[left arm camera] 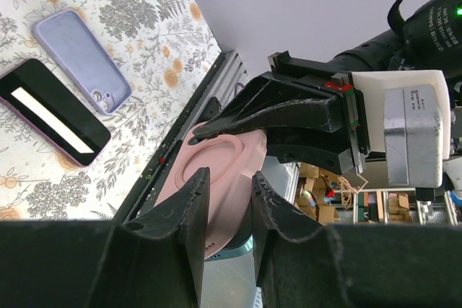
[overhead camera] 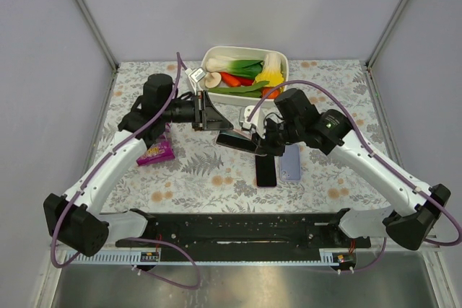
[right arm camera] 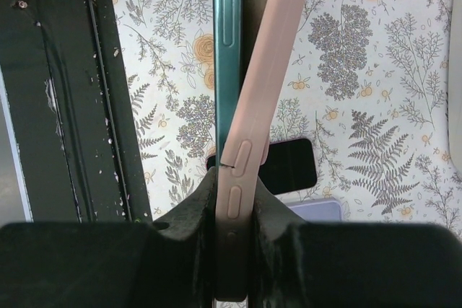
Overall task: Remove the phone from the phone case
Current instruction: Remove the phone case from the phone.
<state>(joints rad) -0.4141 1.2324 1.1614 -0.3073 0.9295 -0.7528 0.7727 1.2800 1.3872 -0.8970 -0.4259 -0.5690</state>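
The right gripper (right arm camera: 234, 210) is clamped on the long edge of the pink phone case (right arm camera: 253, 99), which hangs in the air between the two arms. The teal phone (right arm camera: 227, 48) stands just beside the case, its far end parted from it. Whether its near end is caught in the same pinch I cannot tell. The left gripper (left arm camera: 229, 178) has its jaws a little apart at the opposite end of the case, and it is unclear whether its pads touch anything. As I judge it, the phone is only loosely seated. If the left jaws close on case rather than phone, or pull off-axis, the phone could slip out and drop onto the table (overhead camera: 325, 185), near the dark phone (overhead camera: 266, 171) and lilac phone (overhead camera: 290, 162) case lying below. If the right pinch traps both, a pull drags case and phone together. The left arm (overhead camera: 108, 171) and right arm (overhead camera: 375, 167) reach inward from their bases, the grippers facing each other over the table's middle.
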